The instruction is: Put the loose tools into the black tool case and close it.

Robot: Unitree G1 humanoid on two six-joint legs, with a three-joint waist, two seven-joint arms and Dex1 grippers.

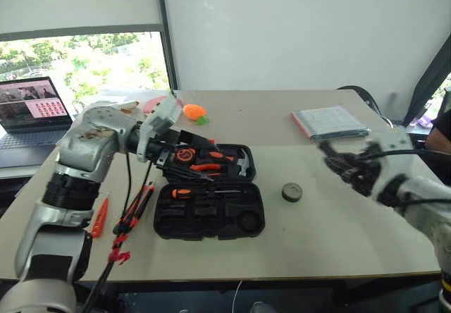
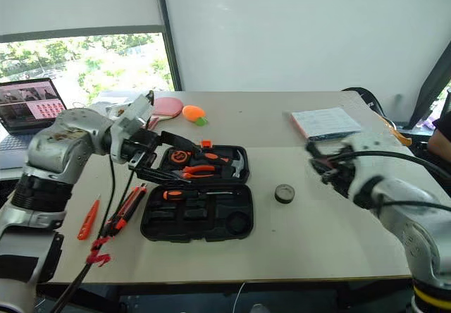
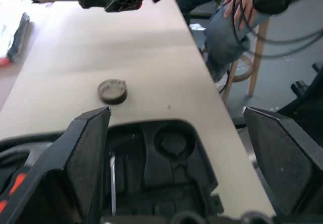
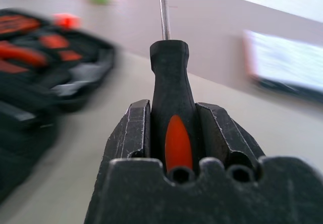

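Observation:
The black tool case lies open at the table's middle, with orange-handled tools in its far half and one screwdriver in its near half. My left gripper hovers open over the case's left side, its wide-apart fingers empty. My right gripper is raised to the right of the case and shut on a black-and-orange screwdriver, whose shaft points away from the wrist. A small black tape roll rests on the table right of the case. The utility knife and a small flat orange tool lie left of it.
A laptop stands at the far left. A red paddle and an orange toy lie behind the case. A plastic-wrapped booklet sits at the back right. A seated person is beyond the table's right edge.

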